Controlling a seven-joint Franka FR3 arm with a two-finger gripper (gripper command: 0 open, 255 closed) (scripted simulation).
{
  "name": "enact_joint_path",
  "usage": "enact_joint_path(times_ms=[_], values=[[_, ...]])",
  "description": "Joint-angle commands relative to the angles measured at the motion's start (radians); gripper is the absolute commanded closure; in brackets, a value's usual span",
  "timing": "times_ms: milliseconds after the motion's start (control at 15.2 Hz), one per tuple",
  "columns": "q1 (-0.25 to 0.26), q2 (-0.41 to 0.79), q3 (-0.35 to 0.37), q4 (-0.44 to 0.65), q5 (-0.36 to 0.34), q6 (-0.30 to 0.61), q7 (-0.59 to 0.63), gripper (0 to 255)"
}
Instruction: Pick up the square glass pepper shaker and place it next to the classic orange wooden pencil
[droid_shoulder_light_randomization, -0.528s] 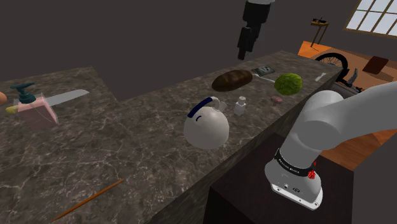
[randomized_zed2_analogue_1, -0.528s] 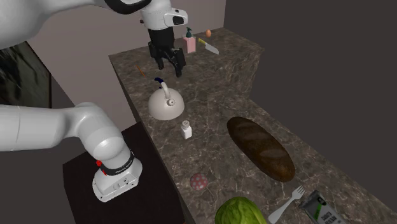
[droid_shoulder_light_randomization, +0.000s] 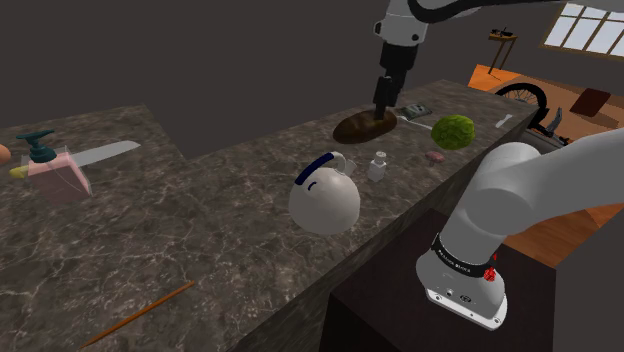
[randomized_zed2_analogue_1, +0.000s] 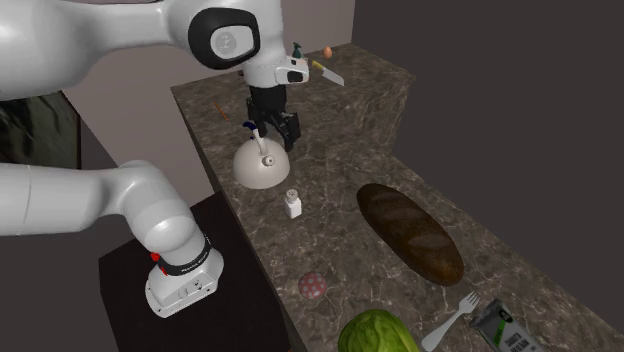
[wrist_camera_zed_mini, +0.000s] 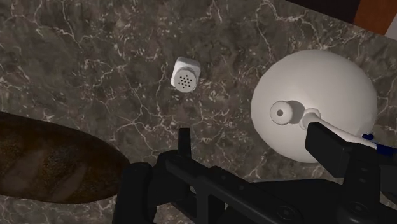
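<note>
Open and empty, the end effector (droid_shoulder_light_randomization: 383, 95) is held high above the tabletop (droid_shoulder_light_randomization: 200, 210); its two fingers stand well apart and nothing is clasped between them. In the shoulder view, from left to right, these things are seen on the tabletop: the pencil (droid_shoulder_light_randomization: 135, 315) lying flat at the lower left, the kettle (droid_shoulder_light_randomization: 324, 195) in the middle, the bread (droid_shoulder_light_randomization: 365, 125) with the shaker (droid_shoulder_light_randomization: 378, 165) in front of it, and the lettuce (droid_shoulder_light_randomization: 453, 132) at the right. The end effector is seen there over the bread, so the shaker is not yet under it.

In the wrist view the relation is shown more exactly. The shaker (wrist_camera_zed_mini: 186, 74) stands upright with its holed cap turned to the camera, so its long axis is vertical. It is found beyond the fingertips, on the side of one finger (wrist_camera_zed_mini: 184, 143), while the kettle (wrist_camera_zed_mini: 312, 105) is seen under the other. The shaker is touched by neither finger.

The approach is judged to be the step in hand: the end effector must be shifted towards the shaker until it is centred between the fingers, and then lowered. The kettle, being near, could be struck. The pencil lies well apart, past the kettle, so a long carry towards the shoulder view's left is expected.
</note>
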Motion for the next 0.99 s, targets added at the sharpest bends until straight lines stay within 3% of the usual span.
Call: enact_joint_path(times_ms=[0,594,924], values=[[-0.012,0.017,-0.029,-0.055,-0.014,0.057,-0.017,0],[-0.068,0.146,-0.151,-0.241,-0.075,0.301,-0.086,0],[-0.075,0.188,-0.170,-0.291,-0.088,0.387,-0.091,0]])
